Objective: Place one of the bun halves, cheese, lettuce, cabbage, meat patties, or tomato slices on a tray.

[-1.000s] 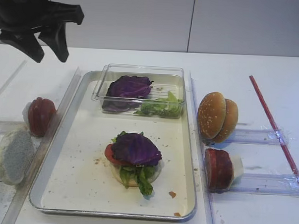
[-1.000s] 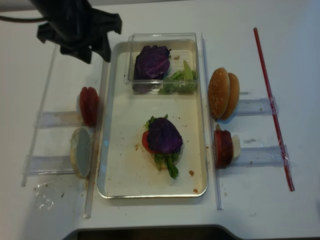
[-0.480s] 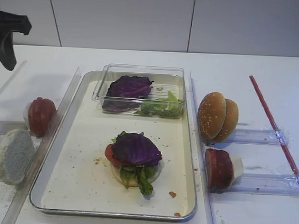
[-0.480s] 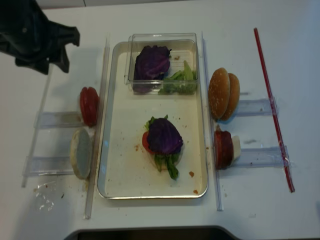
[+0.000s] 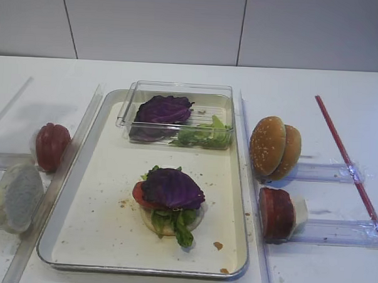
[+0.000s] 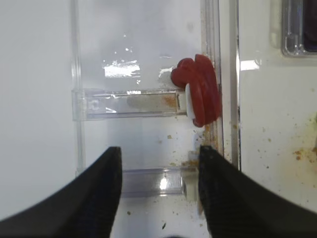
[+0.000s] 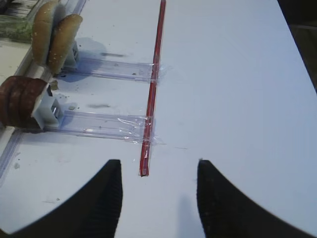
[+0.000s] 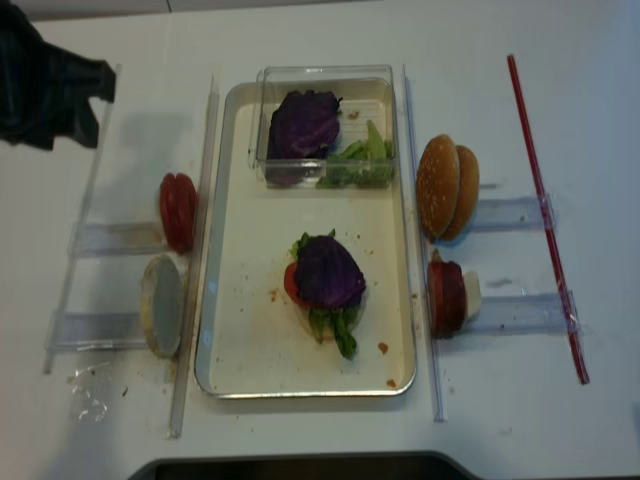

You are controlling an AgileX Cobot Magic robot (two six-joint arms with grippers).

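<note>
One stack is already built in the middle of the big silver metal tray (image 5: 103,238): a dark purple wavy cabbage leaf (image 5: 172,187) on top of green lettuce, a red slice and a pale bun. Both pincers are released and hold nothing, the left pincer (image 6: 157,191) high up and off to the left of the round red tomato slices (image 6: 200,89) near the left edge of the surface, the right pincer (image 7: 156,198) over the bare right side. To do the next step well, I think the left pincer should move right and down, pinch just one slice softly, and lay it flat on the stack.

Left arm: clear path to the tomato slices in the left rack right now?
Probably yes. The left claw is open and empty, high up and off to the left of the tomato slices, which stand on edge at the end of their clear rack. Nothing lies between them, though the tray rim and a clear rail sit close beside the slices.
</note>
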